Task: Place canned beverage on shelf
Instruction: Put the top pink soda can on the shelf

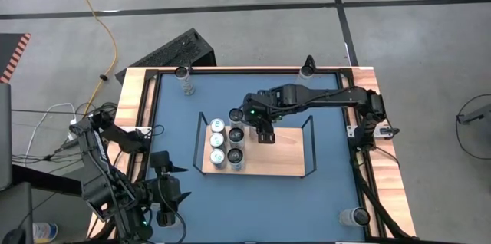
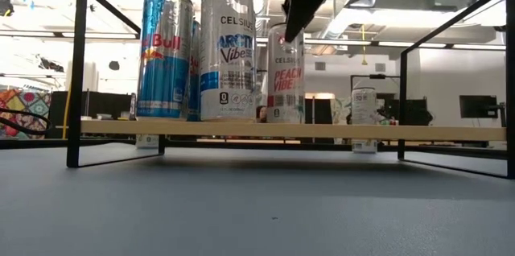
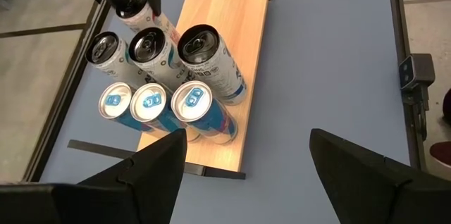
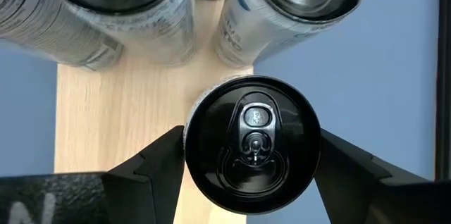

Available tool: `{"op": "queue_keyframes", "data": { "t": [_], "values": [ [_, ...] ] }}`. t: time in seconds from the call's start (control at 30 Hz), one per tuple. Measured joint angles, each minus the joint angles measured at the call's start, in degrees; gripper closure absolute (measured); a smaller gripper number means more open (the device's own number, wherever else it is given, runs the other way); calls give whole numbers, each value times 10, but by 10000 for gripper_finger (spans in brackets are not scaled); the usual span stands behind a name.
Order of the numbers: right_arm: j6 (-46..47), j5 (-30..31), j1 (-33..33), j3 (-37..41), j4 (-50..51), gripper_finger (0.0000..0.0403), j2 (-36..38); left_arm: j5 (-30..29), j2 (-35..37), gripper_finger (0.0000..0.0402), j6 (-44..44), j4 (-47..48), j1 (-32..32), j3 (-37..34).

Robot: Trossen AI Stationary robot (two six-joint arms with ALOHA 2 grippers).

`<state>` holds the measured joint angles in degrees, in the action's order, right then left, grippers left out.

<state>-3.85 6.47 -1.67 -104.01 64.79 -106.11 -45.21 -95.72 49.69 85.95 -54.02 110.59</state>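
The shelf (image 1: 284, 156), a light-wood board in a black wire frame, carries several upright cans (image 1: 217, 141) at its left end: Red Bull (image 2: 165, 55) and Celsius (image 2: 227, 47). My right gripper (image 1: 265, 135) hangs over the board just right of them, shut on a black-topped Peach Vibe can (image 4: 250, 146) that stands behind the others in the low view (image 2: 286, 79). My left gripper (image 3: 246, 153) waits open above the table's near left corner (image 1: 163, 198), with nothing between its fingers. My right gripper has the Peach Vibe can between its two fingers (image 4: 151, 164), one on each side of the wall just under the top rim (image 4: 192, 146). The fingers come steeply down from above. The can is upright, with its base on the shelf board (image 2: 282, 121).
Most of the board right of the cans (image 1: 288, 148) is bare. The frame's raised end rails (image 2: 80, 71) stand at both ends. Single cans stand at the far left (image 1: 184, 79) and near right (image 1: 354, 217) corners of the blue tabletop.
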Motion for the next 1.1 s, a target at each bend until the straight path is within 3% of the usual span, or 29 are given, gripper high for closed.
{"op": "queue_keyframes", "data": {
  "t": [0.57, 0.87, 1.1],
  "values": [
    [0, -2, 0, 3, -7, 137, 0, 5, 0, 115, -11, -6, 0, 0],
    [4, 5, 0, 3, 7, 137, 0, 18, 0, 115, -61, -44, 0, 0],
    [12, 33, 0, 4, 12, 95, -1, 40, 0, 115, -96, -67, 0, 0]
  ]
}}
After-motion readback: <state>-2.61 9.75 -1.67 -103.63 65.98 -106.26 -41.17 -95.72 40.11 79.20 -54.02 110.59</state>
